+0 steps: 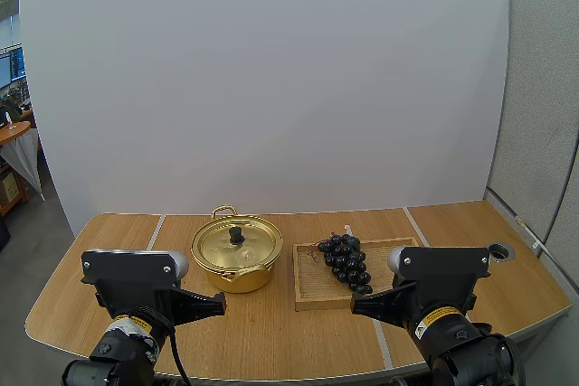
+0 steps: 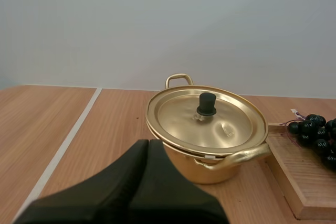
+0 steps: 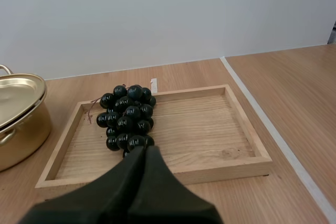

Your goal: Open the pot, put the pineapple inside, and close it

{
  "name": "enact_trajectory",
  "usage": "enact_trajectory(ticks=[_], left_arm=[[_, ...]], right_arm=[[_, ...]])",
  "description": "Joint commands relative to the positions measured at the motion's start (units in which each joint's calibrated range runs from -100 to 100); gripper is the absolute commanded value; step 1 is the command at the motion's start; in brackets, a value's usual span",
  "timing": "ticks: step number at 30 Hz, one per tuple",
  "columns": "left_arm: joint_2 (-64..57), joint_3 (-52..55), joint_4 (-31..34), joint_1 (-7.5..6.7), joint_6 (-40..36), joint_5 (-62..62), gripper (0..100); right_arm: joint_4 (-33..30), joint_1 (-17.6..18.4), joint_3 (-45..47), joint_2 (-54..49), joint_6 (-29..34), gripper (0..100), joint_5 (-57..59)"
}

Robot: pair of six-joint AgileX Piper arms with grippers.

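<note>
Pot (image 1: 237,258) is sitting on the table (image 1: 271,336), one only, with its single lid (image 1: 249,243) lying closed on it and one black knob (image 1: 236,235) standing at the lid's middle. Two looped handles are showing, one far and one near. Just beside the pot, one tray (image 1: 312,294) is holding one bunch of dark grapes (image 1: 346,261), lying on the half nearer the pot. Two grippers are hanging by the table's front edge. The left gripper (image 1: 217,305) is pointing at the pot and the right gripper (image 1: 359,306) at the tray, each with fingers pressed together into one dark wedge, gripping nothing. From the left wrist, the grapes and tray are being cut off at the frame edge. From the right wrist, the pot is being cut off likewise, and the gripper is covering the bunch's nearest berries. Single grapes are crowding too closely to count.
</note>
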Motion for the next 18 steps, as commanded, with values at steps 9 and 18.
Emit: enact_trajectory(ticks=[9,18], left_arm=[[-0.28,0.1,2.3,0.08,-3.18,1.44,0],[-0.28,0.1,2.45,0.08,-2.51,1.95,0]], right_arm=[[0.27,0.05,0.0,-0.28,-0.95,0,0.16],[0.38,0.05,0.0,-0.28,-0.95,0,0.16]])
